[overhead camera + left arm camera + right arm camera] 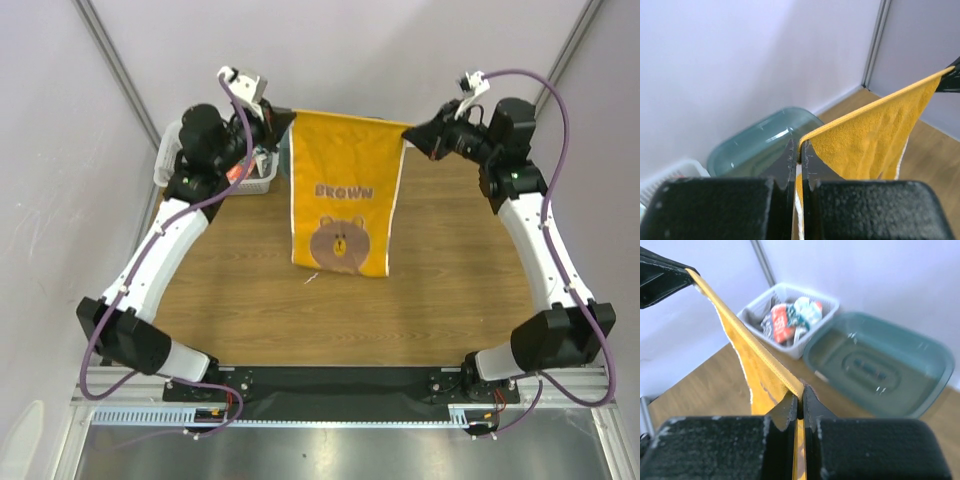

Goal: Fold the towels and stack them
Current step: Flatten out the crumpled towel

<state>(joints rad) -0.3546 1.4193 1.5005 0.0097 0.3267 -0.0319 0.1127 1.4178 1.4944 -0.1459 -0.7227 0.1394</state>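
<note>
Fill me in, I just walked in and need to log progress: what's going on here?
Both arms hold an orange bear-print towel up over the table. The left gripper is shut on one top corner, the right gripper on the other, the top edge stretched between them. More cloth lies in the white basket beside the teal tub.

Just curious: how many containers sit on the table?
2: a white plastic lattice basket of cloths, far left; a translucent teal oval tub beside it. The hanging orange towel may hide more.
</note>
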